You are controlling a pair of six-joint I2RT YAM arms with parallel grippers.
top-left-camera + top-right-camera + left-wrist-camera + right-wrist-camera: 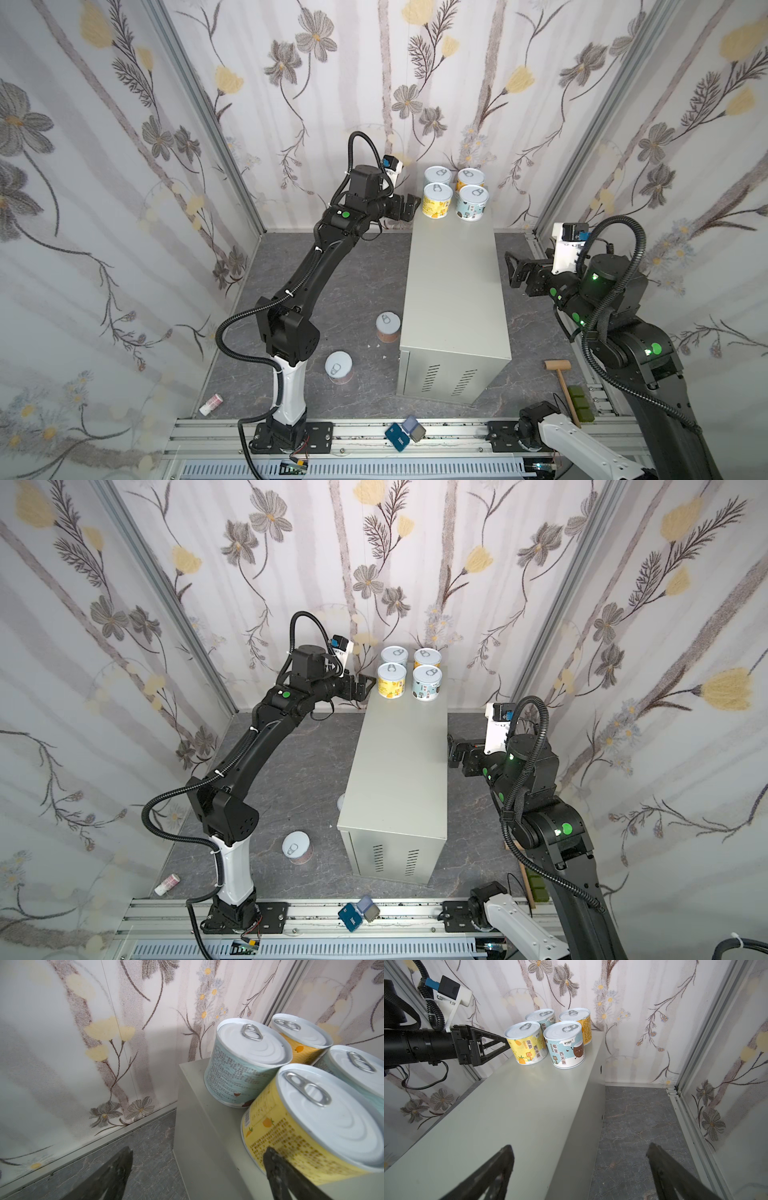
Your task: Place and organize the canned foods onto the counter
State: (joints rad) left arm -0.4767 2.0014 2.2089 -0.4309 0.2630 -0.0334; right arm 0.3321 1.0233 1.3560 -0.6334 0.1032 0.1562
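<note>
Four canned foods stand in a tight square at the far end of the counter point(453, 291): a yellow can point(437, 200), two light blue cans point(471, 202) and an orange can point(471, 179). Two more cans stand on the floor left of the counter, a salmon one point(388, 327) and a pink one point(338, 368). My left gripper point(409, 208) is open at the counter's left edge; one fingertip point(270, 1155) is close beside the yellow can point(307, 1126). My right gripper point(580, 1148) is open and empty, just off the counter's right edge.
A pink-and-white tube point(211, 404) lies on the floor at the near left. A wooden mallet point(559, 374) and green blocks point(577, 403) lie at the near right. Blue and grey cards point(405, 432) sit on the front rail. Flowered walls close in three sides.
</note>
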